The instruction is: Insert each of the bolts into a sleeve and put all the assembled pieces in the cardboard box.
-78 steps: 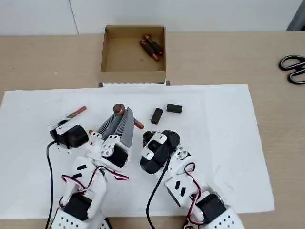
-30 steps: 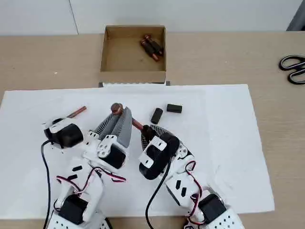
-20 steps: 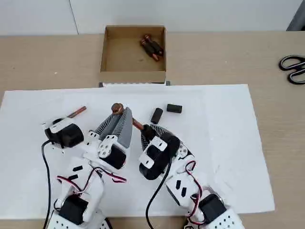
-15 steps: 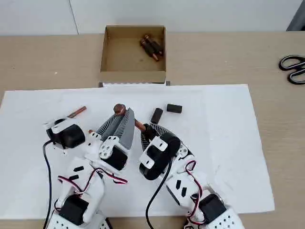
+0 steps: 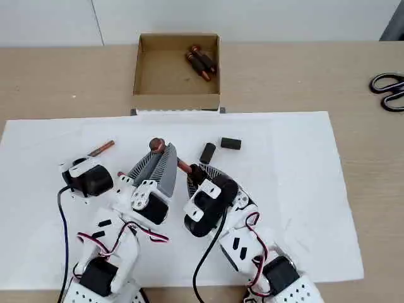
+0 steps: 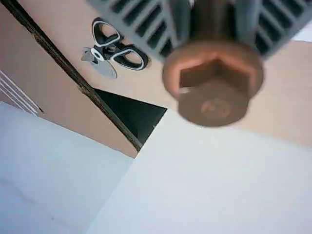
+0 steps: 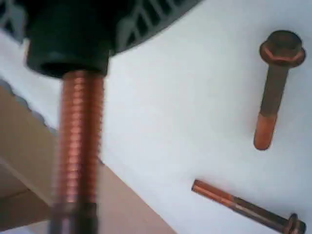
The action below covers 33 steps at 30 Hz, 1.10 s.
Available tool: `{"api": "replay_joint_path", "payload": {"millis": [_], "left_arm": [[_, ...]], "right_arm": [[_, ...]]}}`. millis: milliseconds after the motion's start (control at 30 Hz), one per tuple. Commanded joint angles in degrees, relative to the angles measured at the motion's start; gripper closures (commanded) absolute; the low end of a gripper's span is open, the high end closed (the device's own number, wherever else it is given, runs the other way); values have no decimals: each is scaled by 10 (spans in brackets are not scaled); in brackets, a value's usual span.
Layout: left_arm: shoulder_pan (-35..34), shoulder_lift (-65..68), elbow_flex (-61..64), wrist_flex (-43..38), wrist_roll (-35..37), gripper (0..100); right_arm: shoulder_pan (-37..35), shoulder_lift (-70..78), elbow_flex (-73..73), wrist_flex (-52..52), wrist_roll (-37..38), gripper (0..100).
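Far left, a copper loose bolt [image 5: 101, 148] lies on the white paper [image 5: 303, 189]. The left gripper [image 5: 163, 151] clamps a copper bolt [image 5: 156, 144] just under its hex flange head (ribbed grey fingers [image 6: 175, 17]). Behind, the cardboard box [image 5: 158, 69] holds two assembled pieces [image 5: 201, 62]. The right gripper [image 5: 196, 173] is clenched on a black cylindrical sleeve [image 7: 68, 46]; the threaded shank enters it, depth hard to judge. Two bare sleeves [image 5: 207, 153] [image 5: 231, 143] lie just right. Far right, black-handled scissors [image 5: 388, 83] on the wooden table [image 5: 303, 76].

The bolt [image 6: 213, 83] is coppery threaded metal, the sleeve [image 7: 68, 46] matt black.
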Motion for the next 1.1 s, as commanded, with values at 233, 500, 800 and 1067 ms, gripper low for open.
{"api": "replay_joint_path", "payload": {"millis": [233,500,800,1067], "left_arm": [[4,-3,2,-30,4,994],[8,-2,3,-4,2,994],[99,-2,5,116,2,994],[119,-2,30,157,1,994]], "right_arm": [[-3,-11,7,-19,5,996],[-3,-11,7,-30,5,996],[-3,-11,7,-99,61,996],[-3,-11,7,-124,84,996]]}}
